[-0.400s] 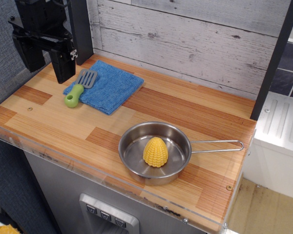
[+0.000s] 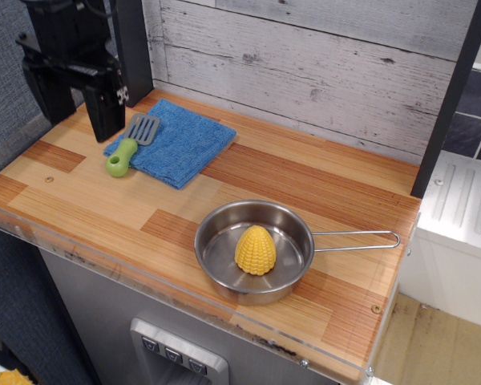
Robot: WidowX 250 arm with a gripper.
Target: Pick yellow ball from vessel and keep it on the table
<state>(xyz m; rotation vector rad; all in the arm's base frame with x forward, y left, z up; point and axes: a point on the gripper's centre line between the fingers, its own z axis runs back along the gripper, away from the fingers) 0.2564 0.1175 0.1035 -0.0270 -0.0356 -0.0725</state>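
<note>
The yellow ball, a bumpy toy corn piece, stands upright inside the vessel, a shiny steel saucepan with a wire-loop handle pointing right. The pan sits near the front right of the striped wooden table. My gripper is black, at the far back left, well away from the pan. Its two fingers hang down with a gap between them and nothing in it.
A blue cloth lies at the back left with a green-handled spatula on its left edge, just right of the gripper. A dark post stands at the right. A whitewashed plank wall runs behind the table.
The gripper has barely moved. The corn piece and the pan have not moved.
</note>
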